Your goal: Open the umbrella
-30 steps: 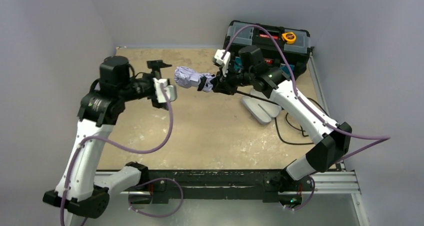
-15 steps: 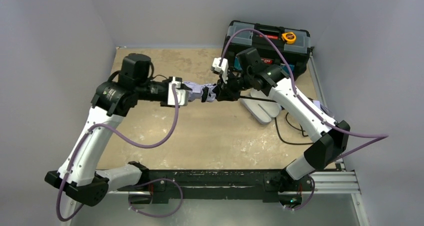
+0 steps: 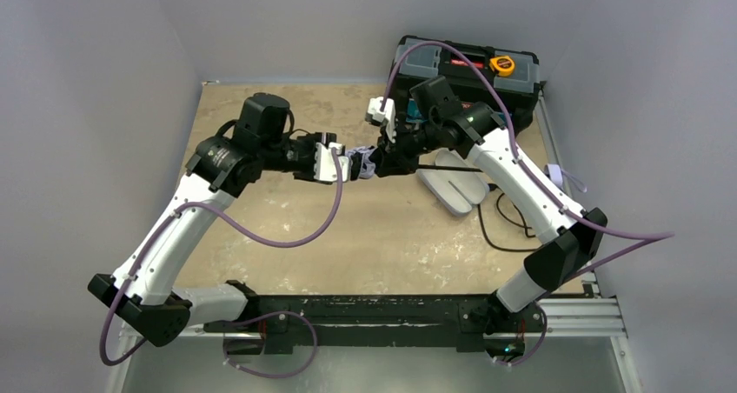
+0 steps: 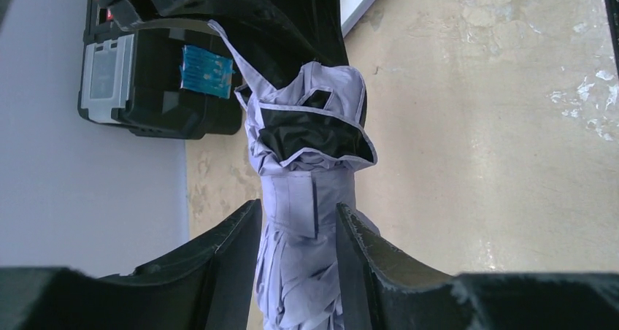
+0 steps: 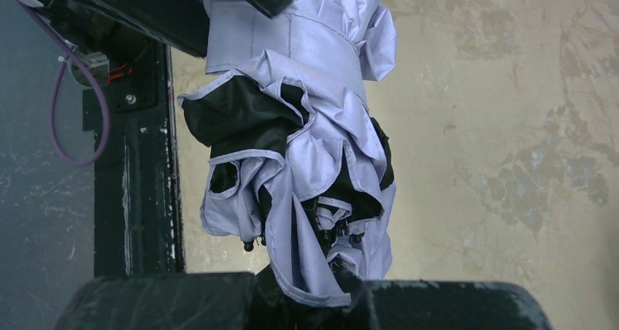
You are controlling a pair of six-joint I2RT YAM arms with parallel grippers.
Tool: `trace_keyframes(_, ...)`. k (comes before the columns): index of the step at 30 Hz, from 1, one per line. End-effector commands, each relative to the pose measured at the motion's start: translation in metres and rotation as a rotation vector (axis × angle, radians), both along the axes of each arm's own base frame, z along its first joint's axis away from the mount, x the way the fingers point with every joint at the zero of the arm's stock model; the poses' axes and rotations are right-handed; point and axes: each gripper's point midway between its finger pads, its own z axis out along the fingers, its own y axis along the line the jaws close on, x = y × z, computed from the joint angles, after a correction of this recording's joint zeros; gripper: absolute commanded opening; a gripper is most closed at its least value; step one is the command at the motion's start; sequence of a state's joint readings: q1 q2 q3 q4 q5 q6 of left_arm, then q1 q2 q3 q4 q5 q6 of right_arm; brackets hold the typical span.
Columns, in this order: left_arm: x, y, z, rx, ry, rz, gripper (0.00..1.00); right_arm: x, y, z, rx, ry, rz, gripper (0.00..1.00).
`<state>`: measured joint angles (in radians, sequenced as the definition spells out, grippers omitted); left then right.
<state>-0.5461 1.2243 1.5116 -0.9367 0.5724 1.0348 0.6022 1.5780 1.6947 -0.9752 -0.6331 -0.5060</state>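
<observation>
Okay, I've got the umbrella point(image 3: 359, 160) up in the air over the middle of the worktop point(image 3: 348, 236), stretched between both arms. It's folded, lavender fabric bunched up with black showing in the creases.

Left wrist view: the left gripper point(image 4: 298, 253) is clamped onto the bundle, one dark finger pressed against each side of the lavender folds point(image 4: 306, 198). From the top camera that left gripper point(image 3: 335, 163) sits just to the left of the fabric.

Right wrist view: the umbrella point(image 5: 306, 125) runs down into the right gripper point(image 5: 314, 290), and the jaws are closed around its lower end, with loose canopy edges spilling over them. From above, the right gripper point(image 3: 382, 161) is just on the other side, the two nearly nose to nose.

Behind them, a black toolbox point(image 3: 469, 71) with a yellow tape measure point(image 3: 502, 63) on top. A pale oval case point(image 3: 452, 184) lies open on the worktop, under the right arm.
</observation>
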Motion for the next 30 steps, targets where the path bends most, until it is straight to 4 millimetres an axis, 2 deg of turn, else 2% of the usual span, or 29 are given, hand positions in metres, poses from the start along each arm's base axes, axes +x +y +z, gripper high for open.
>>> trace_keyframes(1, 0.013, -0.005, 0.005, 0.004, -0.053, 0.012, 0.41, -0.001, 0.012, 0.035, 0.086, -0.066, 0.060, 0.00)
trace_keyframes(3, 0.011, -0.007, 0.004, 0.000, -0.041, 0.008, 0.41, -0.001, 0.012, 0.034, 0.086, -0.064, 0.061, 0.00)
trace_keyframes(5, 0.010, -0.008, 0.005, -0.006, -0.032, 0.002, 0.36, -0.001, 0.012, 0.034, 0.083, -0.070, 0.064, 0.00)
trace_keyframes(12, 0.006, -0.007, 0.003, -0.010, 0.013, 0.018, 0.00, 0.002, 0.005, 0.028, 0.042, -0.148, 0.065, 0.00)
trace_keyframes(15, 0.014, -0.007, 0.008, -0.032, 0.025, 0.078, 0.00, -0.002, 0.004, 0.026, 0.032, -0.184, 0.084, 0.00)
trace_keyframes(22, 0.049, -0.002, 0.024, -0.134, 0.094, 0.288, 0.00, -0.018, 0.003, 0.025, 0.006, -0.336, 0.174, 0.00)
trace_keyframes(30, 0.079, 0.007, 0.007, -0.196, 0.267, 0.426, 0.00, -0.035, 0.002, 0.046, 0.056, -0.611, 0.277, 0.00)
